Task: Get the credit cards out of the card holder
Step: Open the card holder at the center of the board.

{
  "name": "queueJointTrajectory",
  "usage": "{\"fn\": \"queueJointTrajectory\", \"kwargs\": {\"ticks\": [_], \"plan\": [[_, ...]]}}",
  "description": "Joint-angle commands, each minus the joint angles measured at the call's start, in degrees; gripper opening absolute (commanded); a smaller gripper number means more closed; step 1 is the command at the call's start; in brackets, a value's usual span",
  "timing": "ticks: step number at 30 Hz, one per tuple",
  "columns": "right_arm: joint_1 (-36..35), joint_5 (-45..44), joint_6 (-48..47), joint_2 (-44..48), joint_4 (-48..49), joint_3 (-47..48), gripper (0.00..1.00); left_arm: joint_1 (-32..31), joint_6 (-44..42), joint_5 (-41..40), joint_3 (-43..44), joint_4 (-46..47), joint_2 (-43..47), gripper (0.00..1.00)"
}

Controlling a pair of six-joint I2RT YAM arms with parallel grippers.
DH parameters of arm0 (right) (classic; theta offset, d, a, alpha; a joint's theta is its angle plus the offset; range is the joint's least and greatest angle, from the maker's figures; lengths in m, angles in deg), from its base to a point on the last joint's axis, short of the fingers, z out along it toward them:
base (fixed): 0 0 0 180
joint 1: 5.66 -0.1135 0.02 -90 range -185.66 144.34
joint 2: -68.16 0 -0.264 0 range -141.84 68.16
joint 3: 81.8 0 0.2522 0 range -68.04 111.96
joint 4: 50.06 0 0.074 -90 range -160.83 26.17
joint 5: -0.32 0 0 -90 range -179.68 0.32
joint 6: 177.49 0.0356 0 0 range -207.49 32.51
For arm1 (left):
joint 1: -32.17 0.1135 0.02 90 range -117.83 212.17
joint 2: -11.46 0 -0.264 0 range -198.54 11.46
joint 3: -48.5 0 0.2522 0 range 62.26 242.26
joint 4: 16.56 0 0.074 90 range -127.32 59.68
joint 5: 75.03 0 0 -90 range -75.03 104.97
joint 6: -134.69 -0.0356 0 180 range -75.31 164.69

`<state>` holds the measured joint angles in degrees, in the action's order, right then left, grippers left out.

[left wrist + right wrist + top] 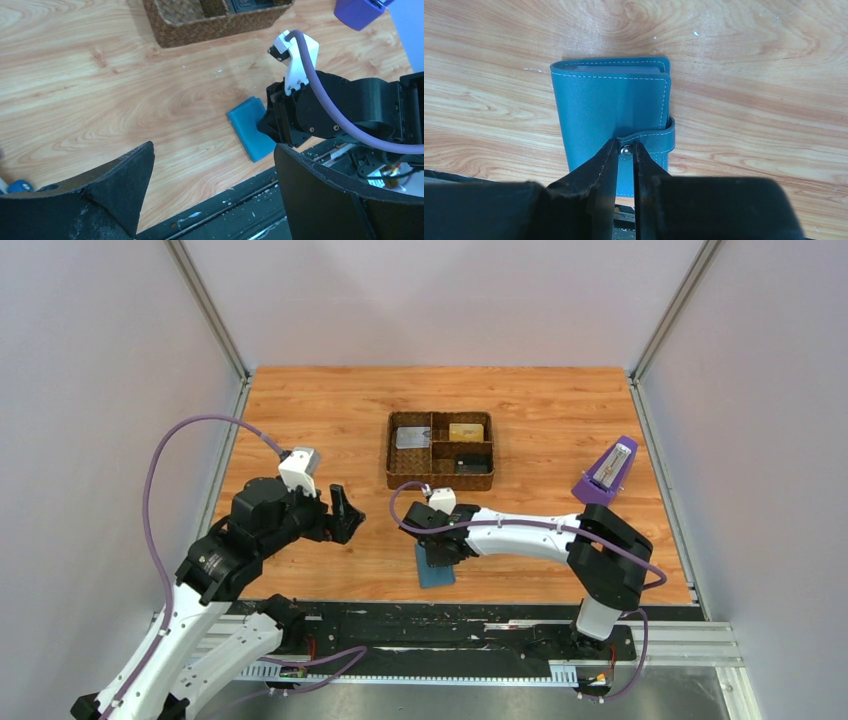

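The card holder (435, 568) (251, 129) (609, 110) lies folded shut on the wood near the table's front edge, teal side up, its strap snapped across. My right gripper (441, 548) (625, 147) reaches down over it, jaws nearly together and pinching the end of the strap at the metal snap (626, 150). Only a pale edge shows between the covers at the far end (616, 68); any credit cards inside are hidden. A gold-yellow card (466, 431) lies in the woven tray. My left gripper (345, 515) (214, 147) hovers open to the left, holding nothing.
A brown woven divided tray (440, 481) (210, 27) stands behind the holder, with a grey flat item and a dark one in other compartments. A purple metronome (606, 472) (357, 11) stands at the right. The black base rail runs just in front of the holder.
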<state>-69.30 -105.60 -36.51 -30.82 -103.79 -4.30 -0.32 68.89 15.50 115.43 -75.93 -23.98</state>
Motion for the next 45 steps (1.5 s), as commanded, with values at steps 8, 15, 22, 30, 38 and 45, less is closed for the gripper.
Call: {"fn": "queueJointTrajectory", "kwargs": {"ticks": [8, 15, 22, 30, 38, 45], "plan": [[-0.2, -0.4, -0.1, 4.6, 7.6, -5.8, 0.0, 0.0, 5.9, 12.0, -3.2, 5.1, -5.3, 0.93], [1.7, 2.8, -1.3, 13.5, 16.9, -13.0, 0.0, -0.1, 10.1, 16.0, -8.4, 10.7, -9.7, 0.91], [4.0, 6.4, -1.9, 19.7, 21.6, -18.0, 0.0, 0.0, 15.7, 18.9, -15.8, 19.5, -13.4, 0.85], [5.2, 9.2, -1.8, 23.0, 25.6, -21.3, 0.0, -0.8, 19.5, 25.1, -22.3, 35.3, -22.6, 0.84], [5.5, 12.2, -1.3, 25.7, 30.0, -23.7, 0.0, -2.9, 20.9, 27.2, -25.2, 46.2, -31.8, 0.83], [6.6, 14.7, -0.7, 27.8, 33.4, -26.3, 0.0, -3.7, 22.2, 30.5, -26.9, 55.8, -40.2, 0.77]]}}
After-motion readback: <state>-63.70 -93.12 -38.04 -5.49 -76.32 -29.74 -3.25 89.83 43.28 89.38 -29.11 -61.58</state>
